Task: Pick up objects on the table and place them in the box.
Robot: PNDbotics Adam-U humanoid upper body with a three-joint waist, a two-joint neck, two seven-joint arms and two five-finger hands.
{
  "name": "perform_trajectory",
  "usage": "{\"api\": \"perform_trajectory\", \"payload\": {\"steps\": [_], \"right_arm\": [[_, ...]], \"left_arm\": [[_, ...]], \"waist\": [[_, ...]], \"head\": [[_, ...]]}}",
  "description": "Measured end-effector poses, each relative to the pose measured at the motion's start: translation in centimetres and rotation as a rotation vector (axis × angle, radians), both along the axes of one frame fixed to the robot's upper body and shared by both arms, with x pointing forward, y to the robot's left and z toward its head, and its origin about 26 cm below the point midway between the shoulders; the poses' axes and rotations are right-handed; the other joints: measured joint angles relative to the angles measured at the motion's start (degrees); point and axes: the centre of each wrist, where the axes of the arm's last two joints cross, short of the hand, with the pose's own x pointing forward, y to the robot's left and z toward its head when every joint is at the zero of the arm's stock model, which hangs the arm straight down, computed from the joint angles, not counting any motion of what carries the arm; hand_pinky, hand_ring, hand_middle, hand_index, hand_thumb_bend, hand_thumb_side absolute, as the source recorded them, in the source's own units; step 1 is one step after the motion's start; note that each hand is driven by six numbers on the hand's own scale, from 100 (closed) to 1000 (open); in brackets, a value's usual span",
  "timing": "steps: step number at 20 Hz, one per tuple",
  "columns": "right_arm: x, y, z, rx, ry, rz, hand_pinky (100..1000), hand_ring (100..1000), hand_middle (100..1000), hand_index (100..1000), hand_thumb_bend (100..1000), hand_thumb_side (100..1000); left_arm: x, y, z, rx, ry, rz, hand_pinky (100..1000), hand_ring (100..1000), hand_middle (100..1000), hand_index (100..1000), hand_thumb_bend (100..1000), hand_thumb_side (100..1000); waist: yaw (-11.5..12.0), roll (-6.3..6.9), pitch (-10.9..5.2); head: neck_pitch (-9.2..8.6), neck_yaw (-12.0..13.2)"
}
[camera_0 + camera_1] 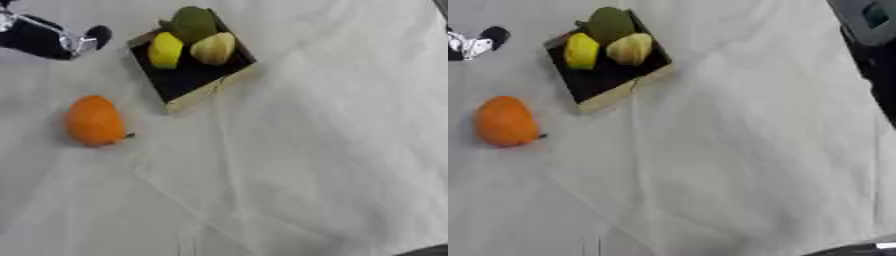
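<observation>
A wooden box (213,89) with a black inside stands at the upper middle of the white cloth. In it lie a green fruit (193,22), a yellow fruit (165,50) and a pale yellow-brown croissant (214,48). An orange fruit (94,121) with a small dark stem lies on the cloth, left of and below the box. My left hand (48,37), black with silver joints, hangs at the upper left edge. It is open and holds nothing, with one fingertip (99,35) pointing towards the box. Only a dark sliver of my right hand (859,248) shows, at the bottom right corner.
The white cloth (306,150) is creased and covers the whole table. A dark grey object (868,20) sits at the upper right edge in the right eye view, off the cloth.
</observation>
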Motion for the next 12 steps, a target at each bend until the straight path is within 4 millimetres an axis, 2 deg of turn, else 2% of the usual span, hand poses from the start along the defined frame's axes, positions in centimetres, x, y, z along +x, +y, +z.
{"api": "perform_trajectory", "payload": {"steps": [4,5,8,12], "right_arm": [[0.0,0.0,0.0,0.0,0.0,0.0,891,895,801,872,100,341],[0.0,0.0,0.0,0.0,0.0,0.0,891,895,801,872,100,341],[0.0,0.0,0.0,0.001,-0.001,-0.001,892,895,801,872,100,344],[0.0,0.0,0.0,0.003,-0.001,-0.002,892,895,801,872,100,346]], "left_arm": [[-2.6,0.7,-0.6,0.038,0.028,-0.003,775,799,790,864,372,267],[-2.9,0.9,-0.8,0.048,0.038,-0.003,778,803,794,867,378,310],[-3.3,1.7,-1.7,0.081,0.081,-0.002,790,814,804,874,411,356],[-3.4,2.2,-2.3,0.109,0.123,0.005,802,825,807,867,528,368]], "waist": [[-0.1,0.0,0.0],[-0.2,0.0,0.0],[-0.4,0.0,0.0],[-0.5,0.0,0.0]], "head": [[0.0,-0.2],[0.0,-0.2],[0.01,-0.3],[0.01,-0.3]]}}
